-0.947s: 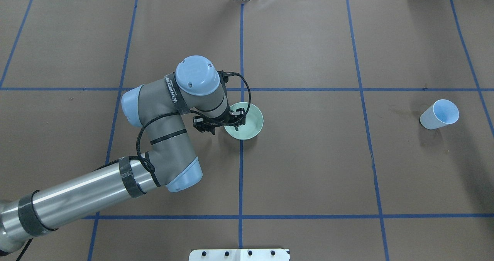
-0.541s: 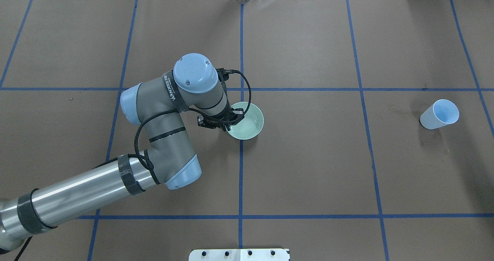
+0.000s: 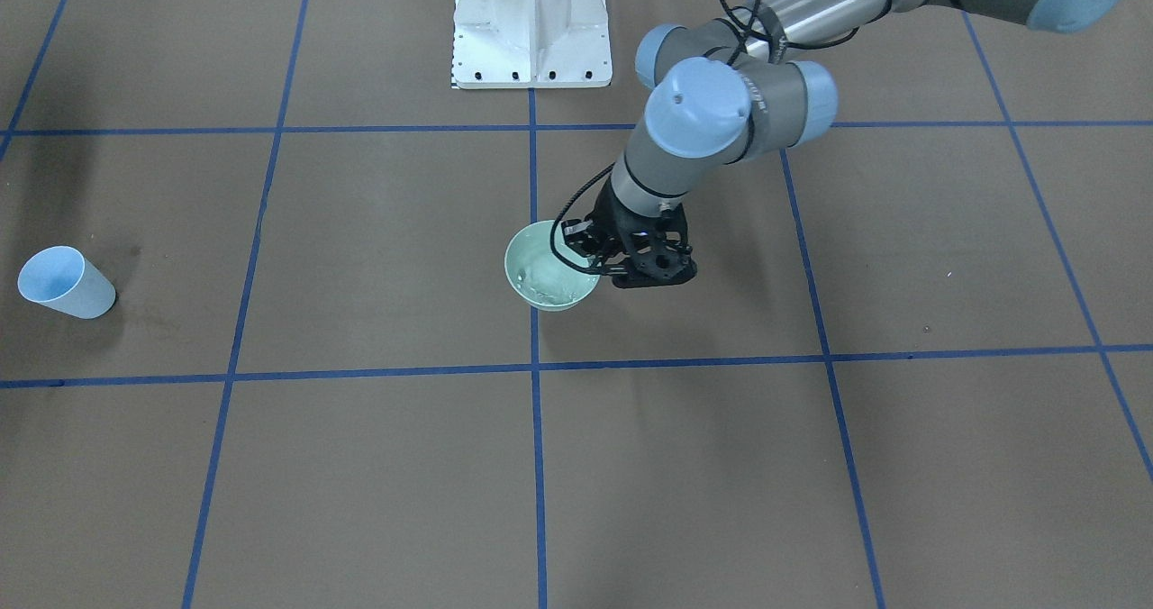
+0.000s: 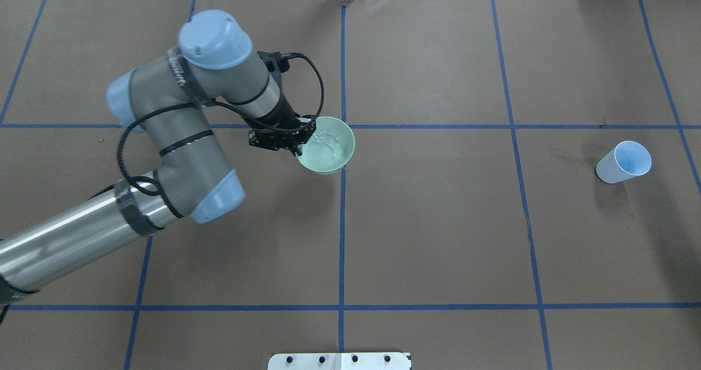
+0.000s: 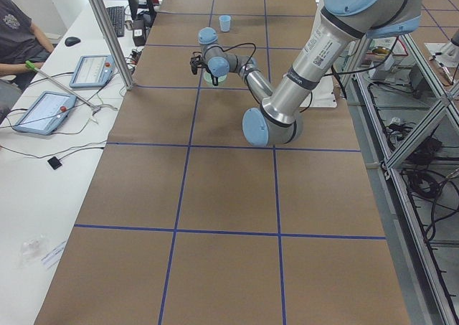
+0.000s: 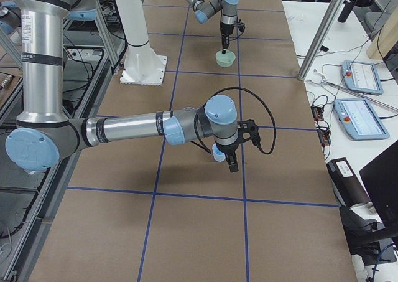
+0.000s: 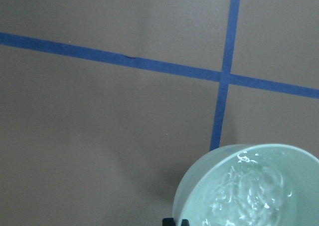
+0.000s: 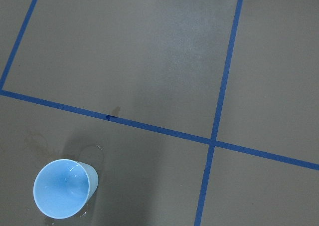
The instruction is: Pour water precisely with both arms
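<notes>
Our left fingers (image 4: 303, 141) pinch the bowl (image 4: 346, 156) rim mid-frame. With rippling water (image 4: 327, 143), we judge it heavy, slippery and spill-prone. The right fingers (image 6: 231, 164) stand wide open.

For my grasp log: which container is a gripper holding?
The pale green bowl with rippling water, clamped at its rim by the left gripper; the blue cup stands free.

Lettered strap (image 4: 179, 74) on left arm (image 4: 181, 134), too blurred to read

We see the table (image 4: 438, 238) from overhead at the back and steeply from the front, both sharing the bowl (image 4: 327, 151) and cup (image 4: 624, 162); two end views look lengthwise; wrist views sit close.
</notes>
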